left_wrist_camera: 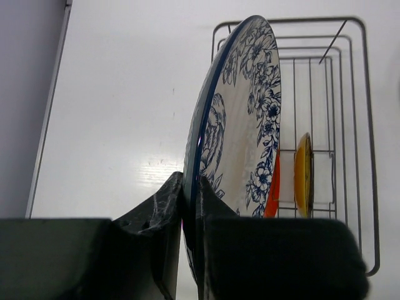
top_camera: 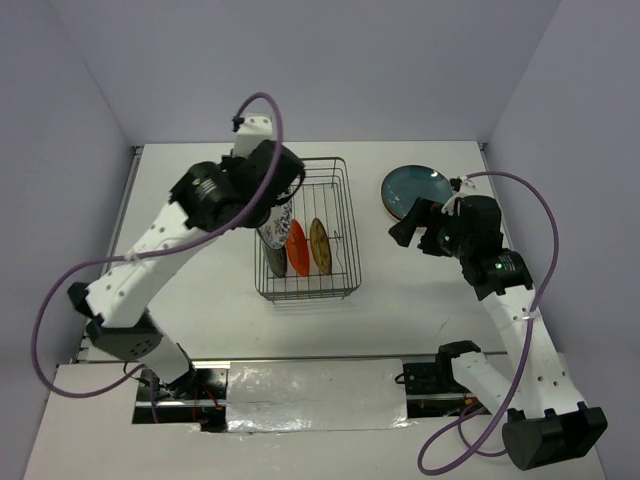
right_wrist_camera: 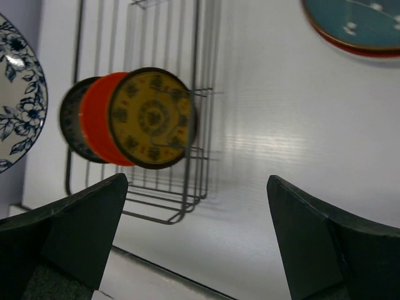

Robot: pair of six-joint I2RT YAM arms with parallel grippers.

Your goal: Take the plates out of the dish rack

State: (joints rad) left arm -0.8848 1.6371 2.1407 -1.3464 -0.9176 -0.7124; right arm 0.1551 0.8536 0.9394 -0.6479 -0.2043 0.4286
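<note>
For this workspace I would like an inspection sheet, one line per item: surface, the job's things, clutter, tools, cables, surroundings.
Surface: white table.
Job's things: the wire dish rack holds a dark plate, an orange plate and a yellow plate, all upright. A flowered plate is held in the air above the rack's left side. A teal plate lies flat on the table, right of the rack.
Clutter: nothing seen.
Tools: the left tool is shut on the flowered plate's rim. The right tool is open and empty, above the table right of the rack.
Cables: purple cables loop off both arms, clear of the plates.
Surroundings: plain pale walls.
</note>
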